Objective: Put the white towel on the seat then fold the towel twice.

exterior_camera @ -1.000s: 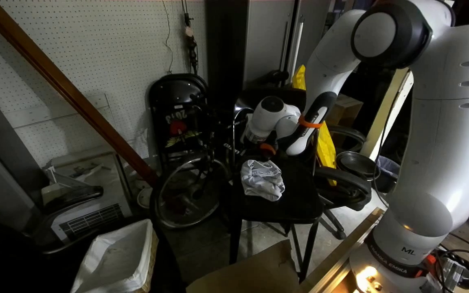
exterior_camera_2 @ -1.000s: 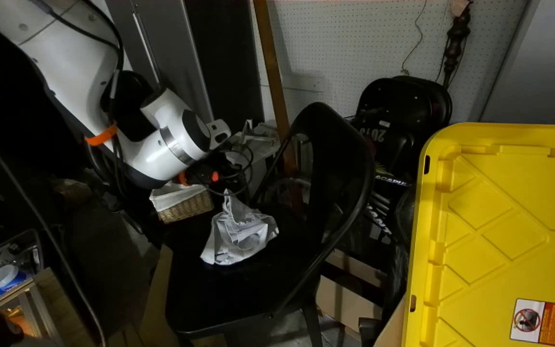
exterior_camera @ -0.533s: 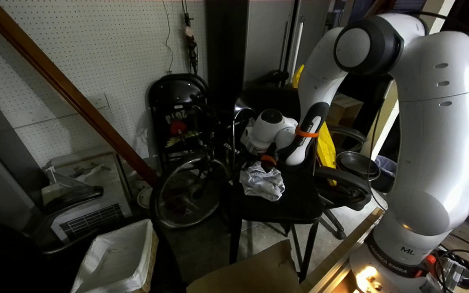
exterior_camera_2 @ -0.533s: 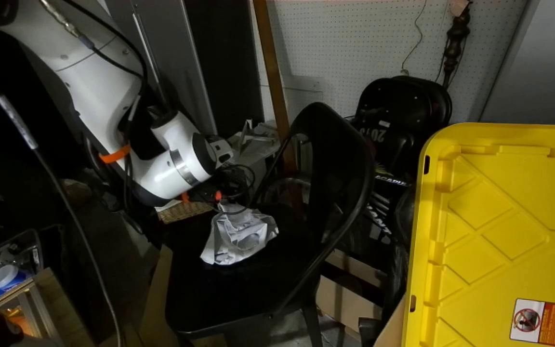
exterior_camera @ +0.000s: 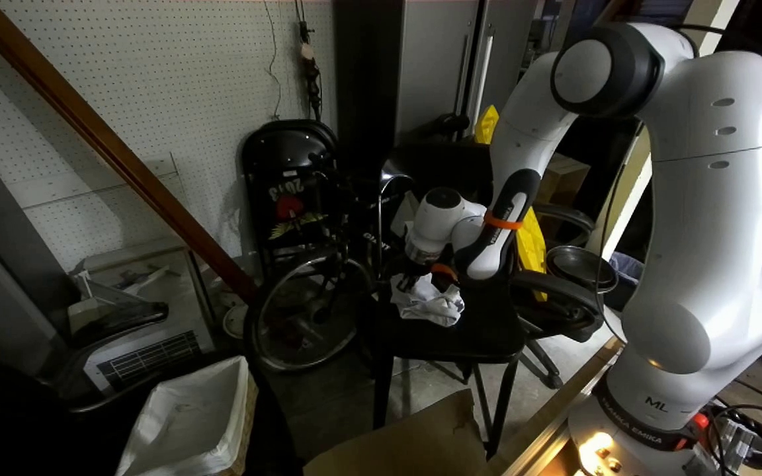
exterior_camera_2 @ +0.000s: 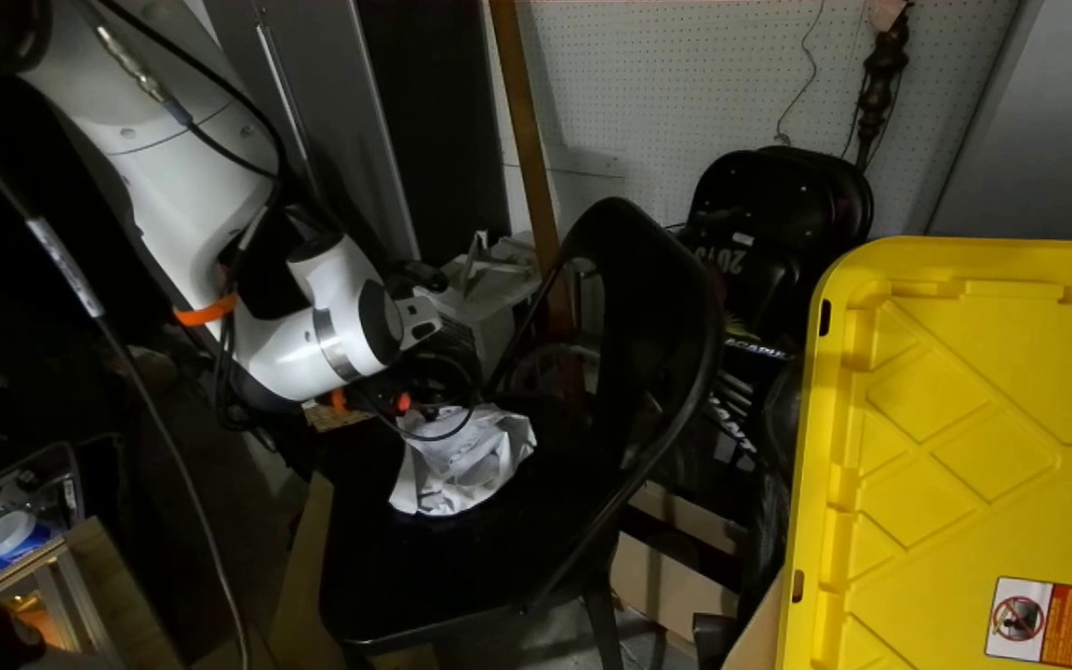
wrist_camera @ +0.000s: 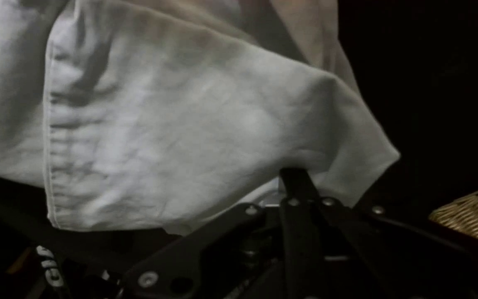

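Observation:
The white towel (exterior_camera: pixel 430 309) lies crumpled on the black seat (exterior_camera: pixel 483 334) of the dark chair, toward one side. It also shows on the seat (exterior_camera_2: pixel 462 577) in an exterior view as a wrinkled heap (exterior_camera_2: pixel 471 465). My gripper (exterior_camera: pixel 411 282) is down at the towel's upper edge, pointing downward. In the wrist view the towel (wrist_camera: pixel 189 116) fills the upper part, with a stitched hem at left and a corner at right. The gripper's fingers (wrist_camera: pixel 295 179) are close together at the towel's lower edge, and creases run to them. The fingertips are dark and partly hidden.
The chair's black backrest (exterior_camera_2: pixel 648 307) rises beside the seat. A large yellow lid (exterior_camera_2: pixel 964 419) stands near it. A white-lined wicker basket (exterior_camera: pixel 189 423), a bicycle wheel (exterior_camera: pixel 311 365), an office-chair armrest (exterior_camera: pixel 556 294) and cardboard (exterior_camera: pixel 407 443) surround the chair.
My gripper has come down onto the towel, then shifted slightly sideways and turned. The towel's raised peak is now lower and flattened; the rest of it has barely moved.

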`<state>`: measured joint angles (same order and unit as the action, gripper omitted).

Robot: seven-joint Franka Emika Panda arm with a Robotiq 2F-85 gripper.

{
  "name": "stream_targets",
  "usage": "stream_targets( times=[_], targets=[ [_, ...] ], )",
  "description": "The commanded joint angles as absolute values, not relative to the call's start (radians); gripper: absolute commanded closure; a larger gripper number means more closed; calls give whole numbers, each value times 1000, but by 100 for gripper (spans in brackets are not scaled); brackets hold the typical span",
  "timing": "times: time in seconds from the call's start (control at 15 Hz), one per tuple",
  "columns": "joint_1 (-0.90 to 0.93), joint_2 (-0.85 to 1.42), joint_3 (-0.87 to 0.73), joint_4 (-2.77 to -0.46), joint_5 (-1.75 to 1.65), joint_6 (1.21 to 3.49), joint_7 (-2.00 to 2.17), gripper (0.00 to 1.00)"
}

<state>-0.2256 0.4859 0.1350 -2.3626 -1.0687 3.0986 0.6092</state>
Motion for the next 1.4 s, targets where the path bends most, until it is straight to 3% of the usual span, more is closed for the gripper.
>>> stream_targets(
  times=[0.0, 0.53, 1.33],
  targets=[
    [-266, 434, 187, -2406, -992, 2982, 581, 100],
    [-262, 508, 216, -2314, -887, 2797, 535, 100],
    [-264, 675, 238, -2198, -899, 2865, 425, 100]
  ],
)
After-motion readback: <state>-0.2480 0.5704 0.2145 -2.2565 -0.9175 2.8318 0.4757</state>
